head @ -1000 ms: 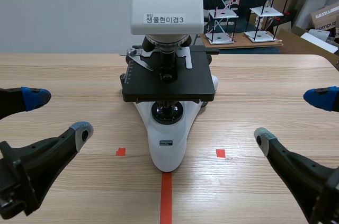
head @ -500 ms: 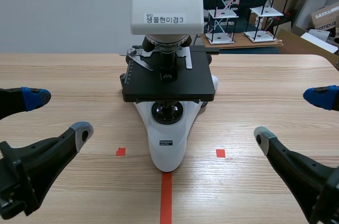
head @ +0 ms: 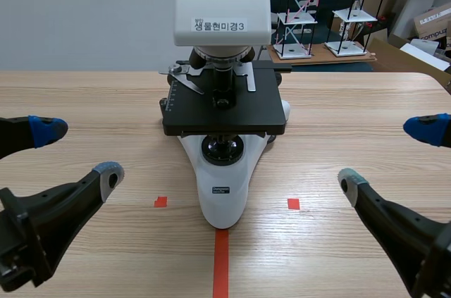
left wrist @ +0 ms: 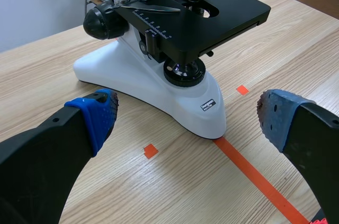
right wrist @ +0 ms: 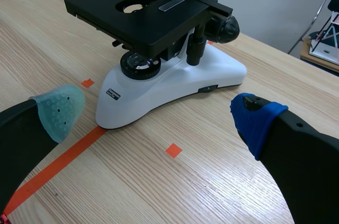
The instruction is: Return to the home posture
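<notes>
A white microscope with a black stage stands at the table's middle, its base over the orange tape line. My left gripper hangs open at the near left, well clear of the microscope, nothing between its fingers. In the left wrist view the left gripper frames the microscope ahead of it. My right gripper hangs open at the near right, also holding nothing. The right wrist view shows the right gripper with the microscope ahead.
The wooden table stretches wide on both sides of the microscope. Behind its far edge stand small white shelf frames and cardboard boxes. A white wall lies at the back left.
</notes>
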